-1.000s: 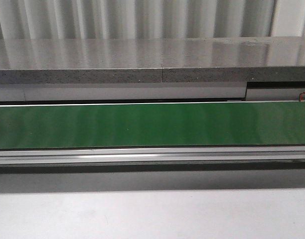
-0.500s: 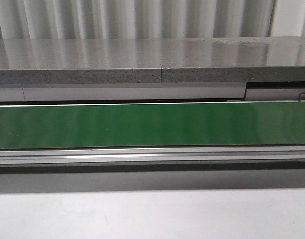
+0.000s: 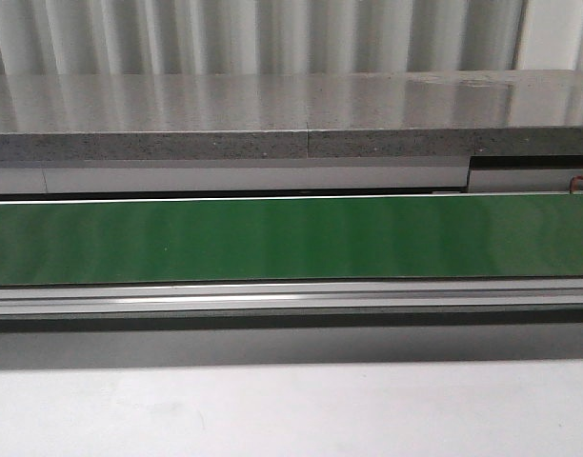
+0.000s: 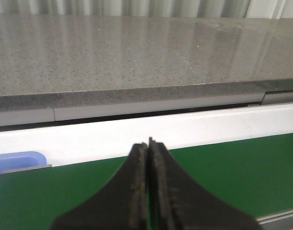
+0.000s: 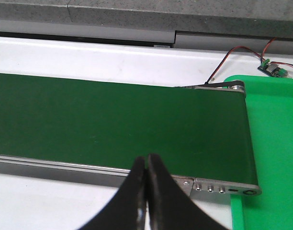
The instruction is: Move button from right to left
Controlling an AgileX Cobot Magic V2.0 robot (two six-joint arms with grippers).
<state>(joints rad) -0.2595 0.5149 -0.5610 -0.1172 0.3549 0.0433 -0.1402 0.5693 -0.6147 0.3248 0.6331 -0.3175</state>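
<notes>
A: Status of the left gripper [image 4: 149,143]?

B: Jaws fully together, fingertips pressed flat against each other, nothing between them. It hangs above the green belt [image 4: 223,172], near that belt's end, where a pale blue tray [image 4: 15,162] sits just past the roller edge.

A: Right gripper [image 5: 146,158]?

B: Same condition: jaws closed tip to tip, holding nothing. It sits over the near edge of the belt [image 5: 118,124], close to the metal side rail [image 5: 218,188] with its row of small screws. Just beyond the belt's end lies a bright green tray [image 5: 271,143].

A: Location of the button?

B: Not visible in any view. The front view shows only the belt [image 3: 291,238] running across the frame, the grey stone counter [image 3: 272,109] behind it, and the white table [image 3: 291,409] in front. Neither arm appears there.

A: Other items?

B: A small circuit board [image 5: 273,69] with red and black wires [image 5: 232,52] lies on the white surface beside the green tray's far corner.
</notes>
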